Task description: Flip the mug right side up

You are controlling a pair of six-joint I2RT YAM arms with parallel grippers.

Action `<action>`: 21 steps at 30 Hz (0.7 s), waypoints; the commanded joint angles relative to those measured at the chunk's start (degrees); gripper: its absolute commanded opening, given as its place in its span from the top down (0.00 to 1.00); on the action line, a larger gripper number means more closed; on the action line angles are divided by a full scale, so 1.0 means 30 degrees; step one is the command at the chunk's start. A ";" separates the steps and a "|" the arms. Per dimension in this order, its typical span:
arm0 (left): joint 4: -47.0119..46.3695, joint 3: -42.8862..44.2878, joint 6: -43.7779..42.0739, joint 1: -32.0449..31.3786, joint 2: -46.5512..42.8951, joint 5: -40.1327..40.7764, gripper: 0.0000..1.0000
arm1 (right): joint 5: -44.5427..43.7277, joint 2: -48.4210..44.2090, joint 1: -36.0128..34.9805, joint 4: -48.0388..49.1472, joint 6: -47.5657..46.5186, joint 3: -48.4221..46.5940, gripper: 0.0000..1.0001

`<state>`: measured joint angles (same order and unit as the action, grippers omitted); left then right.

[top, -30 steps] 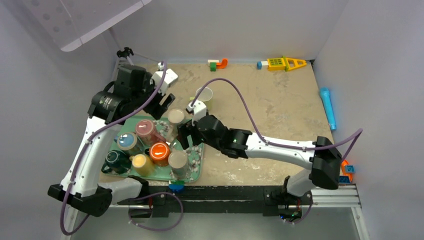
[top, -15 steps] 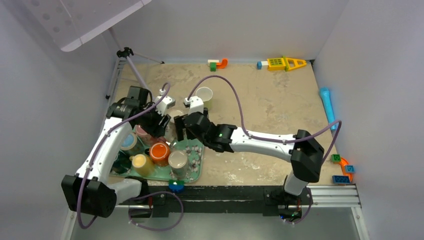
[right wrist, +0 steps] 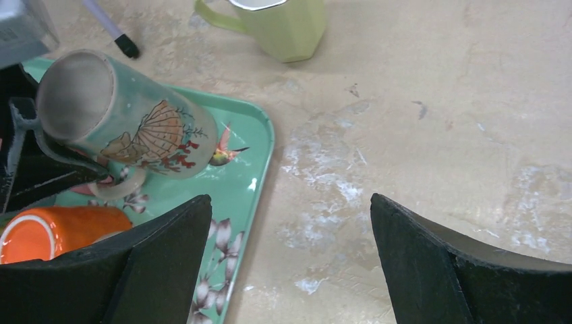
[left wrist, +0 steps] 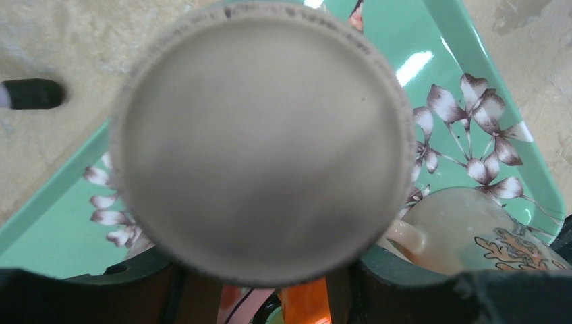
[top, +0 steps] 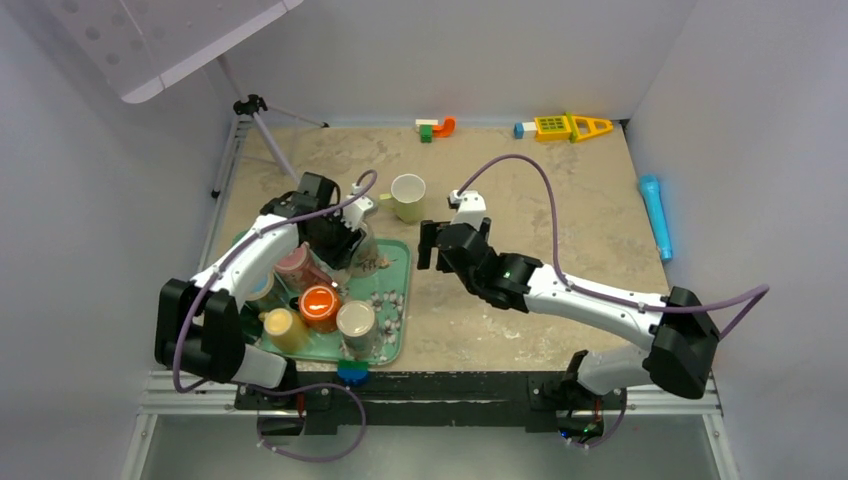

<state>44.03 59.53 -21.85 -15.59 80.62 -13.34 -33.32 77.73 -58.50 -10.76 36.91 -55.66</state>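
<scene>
**Left gripper holding a tilted ceramic mug over a green tray**

The left gripper (top: 343, 238) is clamping the shell-patterned mug (right wrist: 145, 138), which is tilting almost onto its side over the 1 o'clock corner of the floral tray (right wrist: 253, 162). Its handle is pointing down toward the tray. The right gripper (right wrist: 289, 202) is hovering at the mug's 3 o'clock, fingers spread wide and holding nothing. The mug is looking glazed, rigid, fairly heavy and breakable, and probably slippery. Gripping across the body, clear of the handle, seems safest.

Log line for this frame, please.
left tool: holds mug tilted over tray | right tool: open, empty
</scene>
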 commanded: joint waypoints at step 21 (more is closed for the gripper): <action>0.1596 0.3712 0.2759 -0.0046 0.0228 -0.5529 1.00 | 0.2517 -0.3382 0.1364 0.3426 -0.1432 0.1877 0.06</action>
<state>49.58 64.31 -18.55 -16.14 87.00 -18.37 -30.87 72.07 -55.40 -6.98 34.35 -51.05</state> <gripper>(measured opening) 0.264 0.935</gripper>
